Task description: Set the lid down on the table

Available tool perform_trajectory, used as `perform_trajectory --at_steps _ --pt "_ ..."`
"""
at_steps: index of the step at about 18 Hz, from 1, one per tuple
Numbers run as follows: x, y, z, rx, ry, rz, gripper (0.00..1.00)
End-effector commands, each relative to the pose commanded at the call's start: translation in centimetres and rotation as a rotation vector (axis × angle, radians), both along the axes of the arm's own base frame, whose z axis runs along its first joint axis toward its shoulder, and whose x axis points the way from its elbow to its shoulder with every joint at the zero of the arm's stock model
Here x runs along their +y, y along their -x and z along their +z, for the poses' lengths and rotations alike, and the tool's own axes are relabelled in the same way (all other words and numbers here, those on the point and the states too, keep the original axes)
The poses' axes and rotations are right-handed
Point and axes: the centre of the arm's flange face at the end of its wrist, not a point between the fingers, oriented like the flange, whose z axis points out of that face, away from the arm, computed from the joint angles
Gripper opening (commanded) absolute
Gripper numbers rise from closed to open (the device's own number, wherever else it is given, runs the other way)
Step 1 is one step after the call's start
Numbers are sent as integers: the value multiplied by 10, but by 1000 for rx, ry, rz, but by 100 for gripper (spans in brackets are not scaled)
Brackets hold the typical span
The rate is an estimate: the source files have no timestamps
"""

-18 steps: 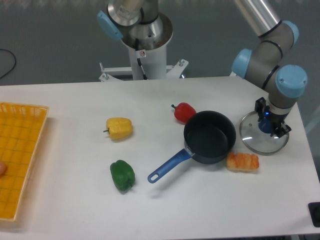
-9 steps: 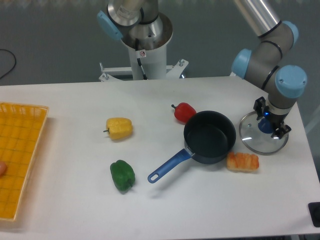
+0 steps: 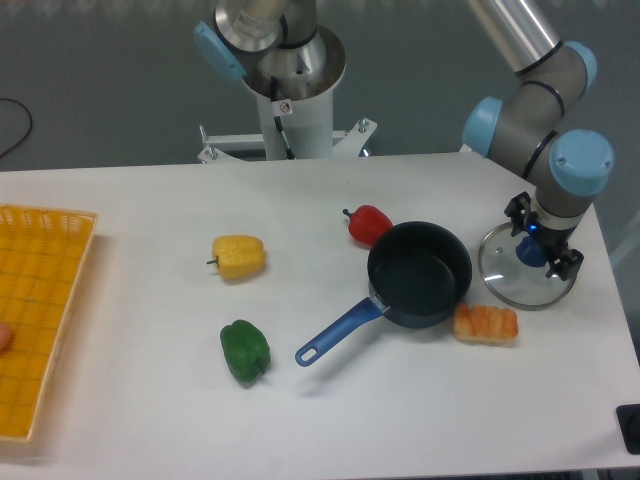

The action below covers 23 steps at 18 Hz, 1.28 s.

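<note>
Near the right edge of the bench [image 3: 150, 200], the lid [image 3: 505, 282] is lying flat; the end effector [image 3: 535, 250] is opening at its blue knob. The saucepan [image 3: 420, 275] beside it is sitting empty.

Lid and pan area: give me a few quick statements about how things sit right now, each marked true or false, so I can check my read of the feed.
1. The lid lies on the table, right of the saucepan. True.
2. The lid covers the saucepan. False: the pan is open and the lid sits beside it.
3. The claw is at the lid's blue knob. True.
4. The red pepper is inside the saucepan. False: it sits on the table at the pan's upper left.
5. The green pepper is in the yellow tray. False: it is on the table, left of the pan handle.
</note>
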Motion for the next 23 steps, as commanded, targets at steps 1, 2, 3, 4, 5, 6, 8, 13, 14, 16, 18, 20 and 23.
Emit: perform_trajectory --at_steps 1,2,3,4,5,6,8,13,14,16,18,20,23 --pt "1 1 2 8 14 -2 100" --pt "3 2 5 19 32 -6 100" --pt "4 5 10 31 32 2 100" --pt "5 5 16 39 31 2 100" --pt "4 4 23 48 25 -1 100" --pt "4 2 30 55 22 -1 100" --pt "4 1 41 68 16 -1 100" --pt "9 -12 60 76 -9 -11 100" --pt "11 -15 66 70 -10 -15 100" --pt "12 -27 84 58 -8 -18 100" --pt "13 -38 104 44 -8 -23 100" --pt "19 -47 114 23 -41 -23 100" --pt "25 -52 113 7 -74 17 100"
